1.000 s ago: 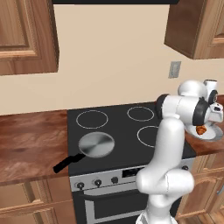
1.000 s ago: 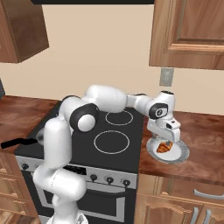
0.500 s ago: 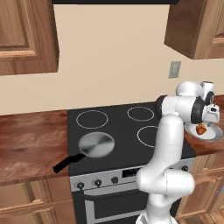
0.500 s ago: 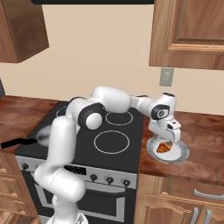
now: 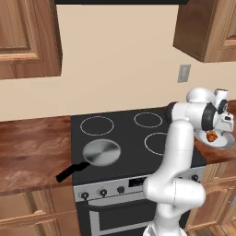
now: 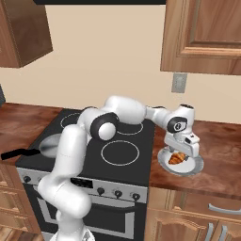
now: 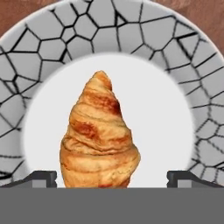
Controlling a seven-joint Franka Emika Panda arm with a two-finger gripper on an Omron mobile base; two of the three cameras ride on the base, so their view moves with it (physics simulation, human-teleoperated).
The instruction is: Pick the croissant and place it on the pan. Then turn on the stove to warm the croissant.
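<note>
Fingers (image 7: 41, 178) spread wide, one either side of the croissant (image 7: 99, 139), not pinching it. Croissant golden-brown, ridged, tapered, lying in the centre of a plate (image 7: 166, 52) with a crackle-patterned rim. Pan (image 5: 101, 152) on stove (image 5: 124, 133), nothing in it.

We are in a home kitchen. A stove (image 5: 133, 138) with a black glass top, four white ring burners, black knobs and an oven door is built between stretches of brown wooden counter (image 5: 32, 152). Wooden wall cabinets (image 5: 27, 37) hang above, matching base cabinets (image 6: 188, 221) stand below, and an electrical outlet (image 5: 184, 73) sits on the beige wall. A pan (image 5: 101, 152) rests near the stove's front left corner.
</note>
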